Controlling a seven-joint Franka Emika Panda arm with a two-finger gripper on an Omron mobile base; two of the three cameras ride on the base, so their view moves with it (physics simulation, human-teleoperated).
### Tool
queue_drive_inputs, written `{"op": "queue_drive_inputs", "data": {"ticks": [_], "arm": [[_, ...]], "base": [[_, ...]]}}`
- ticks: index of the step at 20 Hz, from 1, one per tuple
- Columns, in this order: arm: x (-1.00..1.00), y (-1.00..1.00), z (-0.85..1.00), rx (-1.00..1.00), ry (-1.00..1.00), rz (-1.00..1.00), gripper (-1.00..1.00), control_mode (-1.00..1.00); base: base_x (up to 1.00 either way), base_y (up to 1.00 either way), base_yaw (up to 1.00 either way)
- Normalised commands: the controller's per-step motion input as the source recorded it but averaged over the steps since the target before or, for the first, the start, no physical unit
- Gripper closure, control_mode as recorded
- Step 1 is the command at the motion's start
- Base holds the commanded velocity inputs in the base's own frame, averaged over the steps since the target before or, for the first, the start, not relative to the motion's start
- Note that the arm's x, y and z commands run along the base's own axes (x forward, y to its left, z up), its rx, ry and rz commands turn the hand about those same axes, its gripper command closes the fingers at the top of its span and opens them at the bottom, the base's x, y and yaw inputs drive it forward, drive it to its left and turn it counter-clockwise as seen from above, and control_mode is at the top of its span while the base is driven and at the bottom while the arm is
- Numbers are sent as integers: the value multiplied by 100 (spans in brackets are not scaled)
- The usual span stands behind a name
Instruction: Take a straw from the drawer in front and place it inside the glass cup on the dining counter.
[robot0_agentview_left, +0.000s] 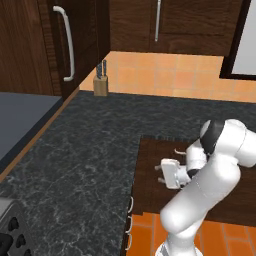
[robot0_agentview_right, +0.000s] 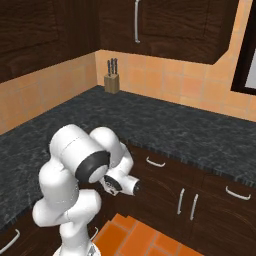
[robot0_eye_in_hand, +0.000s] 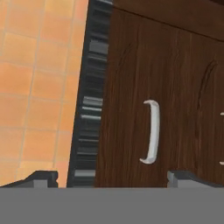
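- Knife block (robot0_agentview_left: 100, 80) sits on worktop (robot0_agentview_left: 85, 150), at far corner by back wall.
- Wall cabinets (robot0_agentview_right: 165, 25) hang above worktop.
- Drawer (robot0_eye_in_hand: 148, 109) w/ handle (robot0_eye_in_hand: 151, 131) sits just below worktop edge, in front of arm (robot0_agentview_left: 210, 185).
- More base cabinet fronts (robot0_agentview_right: 200, 200) run along to the right, under worktop.
- Stove (robot0_agentview_left: 12, 230) stands beside worktop, near left corner.

Dark grained wood drawer (robot0_eye_in_hand: 131, 109) — satin silver metal handle (robot0_eye_in_hand: 152, 131) — speckled black stone worktop (robot0_agentview_left: 85, 160)

White arm (robot0_agentview_right: 75, 170) bent low before dark cabinets, black speckled worktop (robot0_agentview_right: 165, 125), knife block (robot0_agentview_right: 111, 82) in the corner, closed drawer (robot0_agentview_right: 162, 167) with curved handle, orange floor tiles (robot0_agentview_right: 145, 242)
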Motion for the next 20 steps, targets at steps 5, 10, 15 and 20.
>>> {"op": "queue_drive_inputs", "data": {"ticks": [5, 10, 15, 20], "arm": [[1, 29, -43, 5, 0, 16, -100, -100], [0, 27, -29, 12, 0, 12, -100, -100], [27, 24, -26, 12, 0, 8, -100, -100], [56, 30, -23, 4, 0, 3, -100, -100]], "base": [[0, 0, 0], [0, 0, 0], [0, 0, 0], [0, 0, 0]]}}
